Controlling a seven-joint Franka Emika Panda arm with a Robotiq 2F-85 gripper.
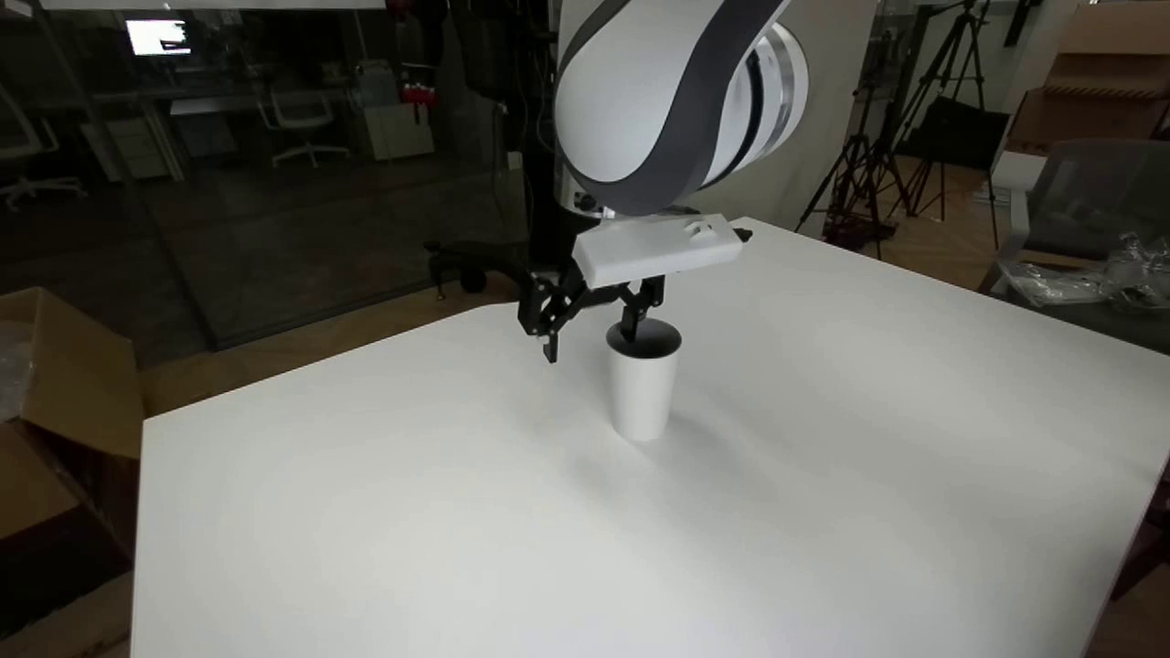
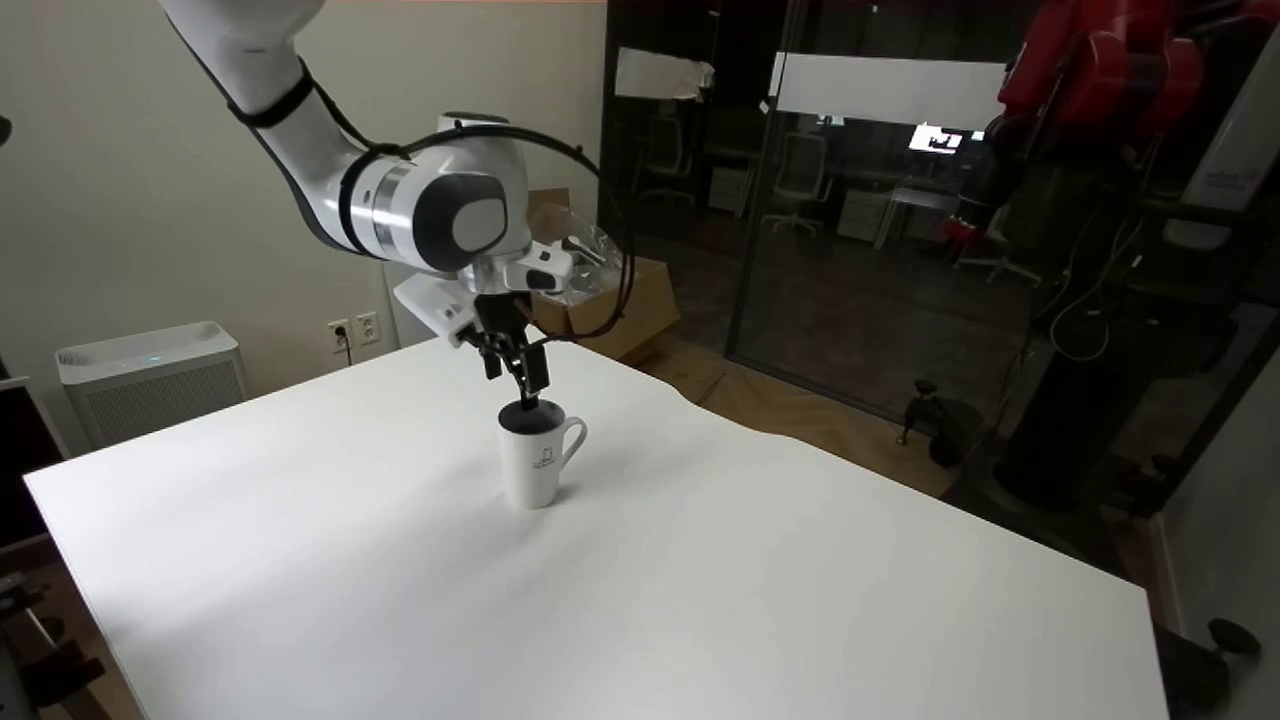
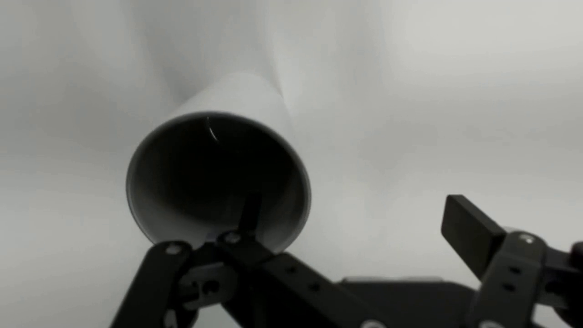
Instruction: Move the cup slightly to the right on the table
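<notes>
The white cup [image 1: 643,397] stands upright on the white table [image 1: 366,512]. Its inside is dark. In an exterior view the cup [image 2: 530,468] shows a handle on its right side and a small dark print. My gripper [image 1: 590,344] is open above the table. One finger reaches down inside the cup's mouth; the other hangs outside, apart from the cup. In the wrist view the cup's mouth [image 3: 214,168] is at the left with the left finger in it. The right finger of the gripper [image 3: 353,209] is over bare table [image 3: 387,114]. Whether the inner finger touches the wall cannot be told.
The table's far edge [image 2: 790,440] is behind the cup. Cardboard boxes [image 1: 78,375] stand on the floor beside the table. A black wheeled stand [image 2: 1060,450] is beyond the far edge. A grey chair [image 1: 1097,206] with clear plastic stands beside the table.
</notes>
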